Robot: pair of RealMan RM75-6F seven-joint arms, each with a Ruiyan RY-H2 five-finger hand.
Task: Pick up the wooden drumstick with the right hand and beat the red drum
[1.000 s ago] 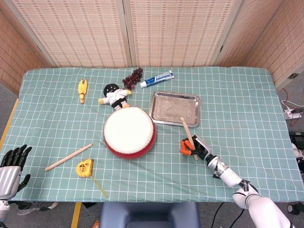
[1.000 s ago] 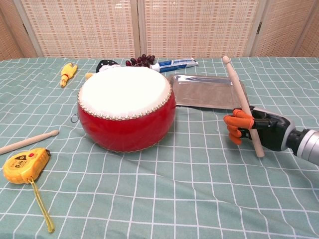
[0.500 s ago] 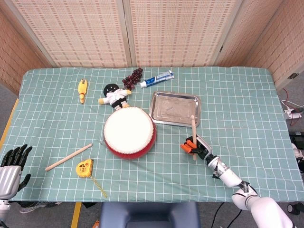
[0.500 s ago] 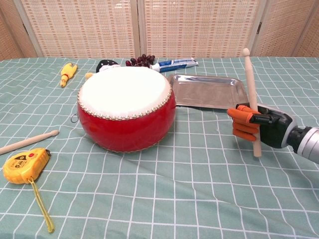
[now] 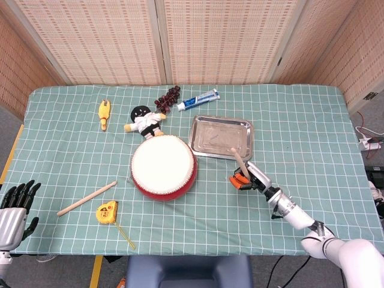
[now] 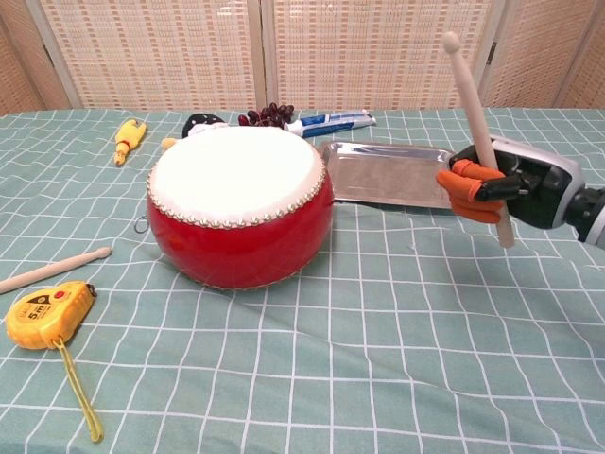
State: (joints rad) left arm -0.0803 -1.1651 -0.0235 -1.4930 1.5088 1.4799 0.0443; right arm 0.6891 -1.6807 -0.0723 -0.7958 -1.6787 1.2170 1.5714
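Observation:
The red drum (image 5: 163, 167) (image 6: 239, 203) with a white skin stands mid-table. To its right, my right hand (image 5: 247, 176) (image 6: 499, 184), with orange fingertips, grips a wooden drumstick (image 5: 239, 161) (image 6: 475, 123) and holds it nearly upright above the cloth, tip up and leaning slightly toward the drum. The stick is well apart from the drum. A second wooden drumstick (image 5: 86, 198) (image 6: 52, 269) lies on the cloth left of the drum. My left hand (image 5: 15, 207) hangs off the table's front left corner with its fingers apart, holding nothing.
A metal tray (image 5: 221, 137) (image 6: 394, 174) lies just behind my right hand. A yellow tape measure (image 5: 107, 212) (image 6: 45, 313) sits front left. A doll (image 5: 144, 120), grapes (image 5: 168, 97), toothpaste (image 5: 198, 99) and a yellow toy (image 5: 105, 113) lie at the back.
My right hand has lifted the drumstick higher off the cloth and moved slightly back toward the tray; the stick went from leaning to upright, then tilted toward the drum.

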